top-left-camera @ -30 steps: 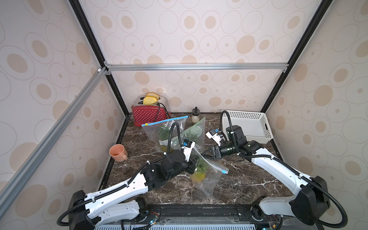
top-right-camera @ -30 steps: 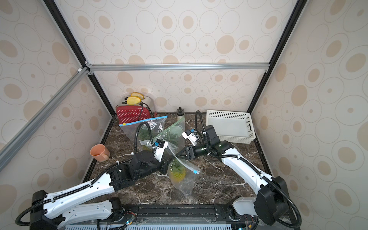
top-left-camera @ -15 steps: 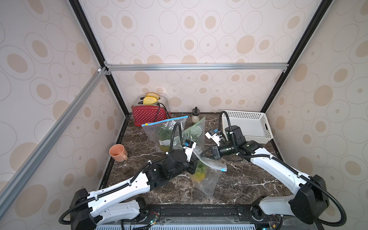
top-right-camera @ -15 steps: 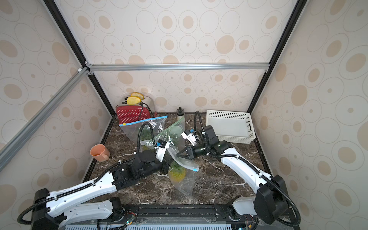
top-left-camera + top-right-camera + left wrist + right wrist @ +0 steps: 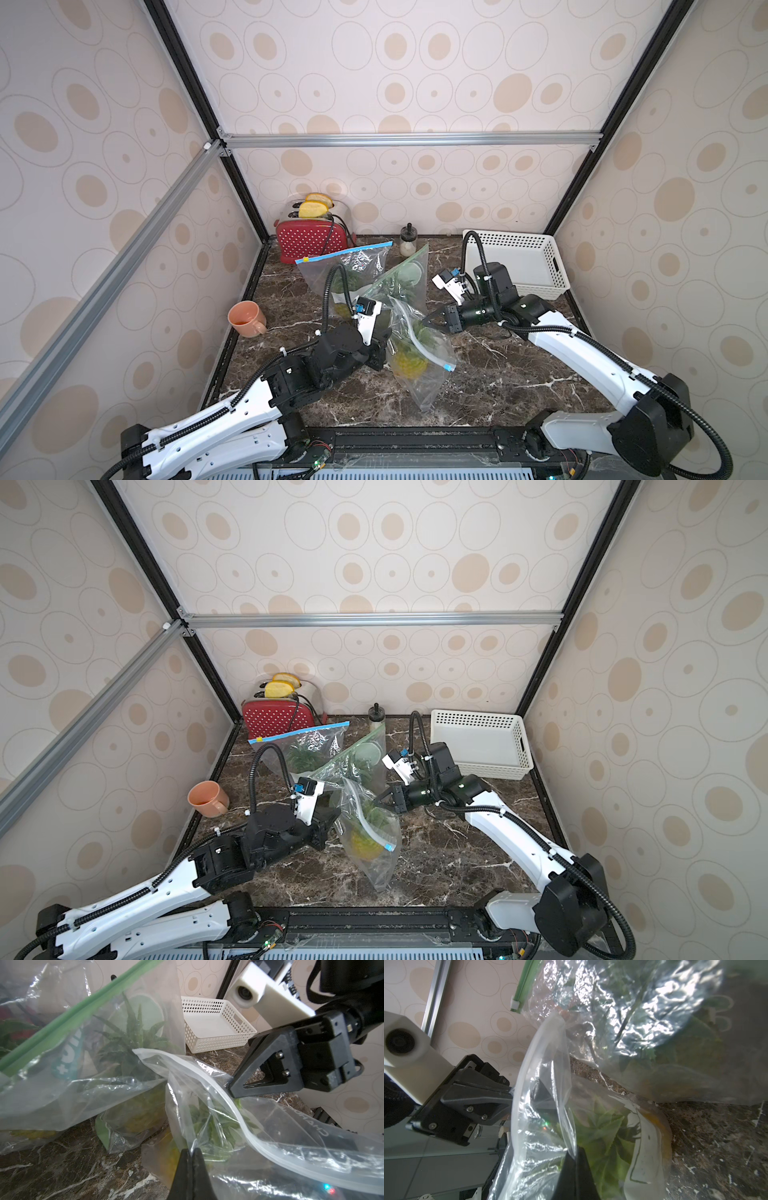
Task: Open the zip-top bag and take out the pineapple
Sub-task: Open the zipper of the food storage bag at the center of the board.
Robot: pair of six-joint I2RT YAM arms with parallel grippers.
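Observation:
A clear zip-top bag stands in the middle of the marble table, and its pale zip strip curves across the top. Inside it shows the pineapple, yellow with green leaves. My left gripper is shut on the bag's film on the left side. My right gripper is shut on the film by the zip strip on the opposite side. The bag's mouth hangs between the two grippers.
Two more bags with green plants lean behind, one with a blue zip and one with a green zip. A red toaster, a small bottle, a white basket and an orange mug stand around.
My right gripper has closed on the bag's edge; a second ago its jaws stood apart. The left gripper kept its hold and shifted slightly.

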